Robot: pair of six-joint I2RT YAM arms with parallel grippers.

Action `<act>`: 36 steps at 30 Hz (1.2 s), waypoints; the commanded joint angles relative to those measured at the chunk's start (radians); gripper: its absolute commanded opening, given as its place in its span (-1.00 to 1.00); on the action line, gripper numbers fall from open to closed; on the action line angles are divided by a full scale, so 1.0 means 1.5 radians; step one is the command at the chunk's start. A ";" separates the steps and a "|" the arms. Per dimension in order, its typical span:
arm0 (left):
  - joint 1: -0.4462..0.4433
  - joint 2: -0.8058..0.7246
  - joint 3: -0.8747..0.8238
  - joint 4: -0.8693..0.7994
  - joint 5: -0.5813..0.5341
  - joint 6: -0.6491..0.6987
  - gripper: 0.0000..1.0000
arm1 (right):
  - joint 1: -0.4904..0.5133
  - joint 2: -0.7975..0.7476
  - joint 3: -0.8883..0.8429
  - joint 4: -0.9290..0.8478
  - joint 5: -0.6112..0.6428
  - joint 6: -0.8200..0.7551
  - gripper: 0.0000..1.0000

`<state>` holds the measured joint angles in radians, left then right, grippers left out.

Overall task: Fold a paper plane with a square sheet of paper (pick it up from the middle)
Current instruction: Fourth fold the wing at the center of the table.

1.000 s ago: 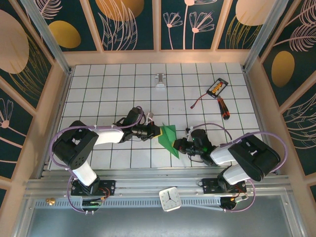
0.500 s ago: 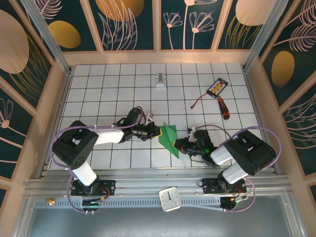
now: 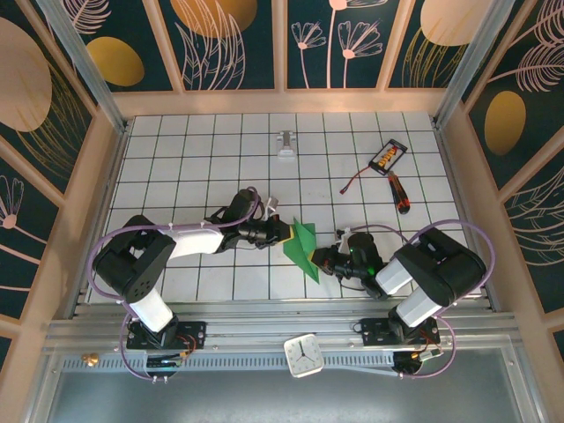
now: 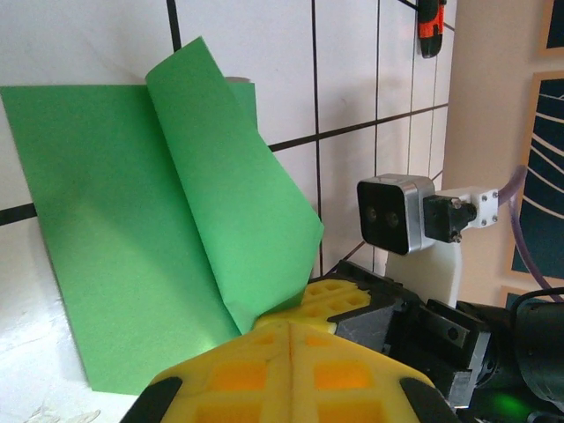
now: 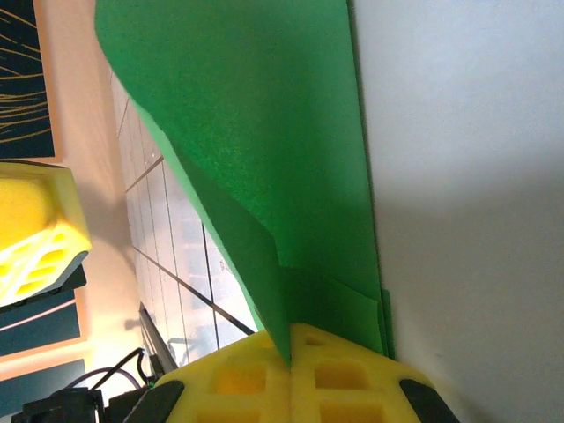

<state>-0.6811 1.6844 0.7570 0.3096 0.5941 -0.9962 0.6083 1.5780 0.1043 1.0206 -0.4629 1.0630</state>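
Leaning further in over the table (image 3: 194, 150), the right arm's bulky elbow is now sitting closer to the middle than a second ago, and the left gripper (image 3: 284, 235) is reaching slightly nearer the paper. The green sheet (image 3: 302, 245) is lying where it was, at the near centre of the grid between the two grippers, partly folded with one flap standing up off the surface.

Only the right gripper's jaws are pressing together on the green sheet. The left gripper is closed and empty above it, and the right gripper (image 5: 291, 352) is pinching the corner of the raised flap.

To do this fold well, the two arms are probably needing to travel together. Pulling apart is likely to tear such thin paper, while pushing inward is likely to buckle it. Laying the flap edge to edge before pressing is the likeliest way to a straight crease.

Counting what is lying about: one green sheet, two grippers, one red-handled screwdriver (image 3: 399, 194), one small orange-faced device (image 3: 388, 156) with a cable, one metal clip (image 3: 286, 145) and one clock (image 3: 304, 355) on the front rail.
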 commanded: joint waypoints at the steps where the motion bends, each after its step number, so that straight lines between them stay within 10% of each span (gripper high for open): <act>1: -0.004 0.010 0.013 -0.007 -0.002 0.009 -0.93 | -0.005 0.021 -0.019 -0.049 0.013 0.010 -1.00; 36: -0.042 0.157 0.135 -0.029 0.012 0.049 -0.95 | -0.006 0.043 0.001 -0.112 0.024 0.013 -1.00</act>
<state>-0.7425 1.8950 0.9329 0.2947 0.5983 -0.9539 0.6067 1.6001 0.1226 1.0180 -0.4698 1.0836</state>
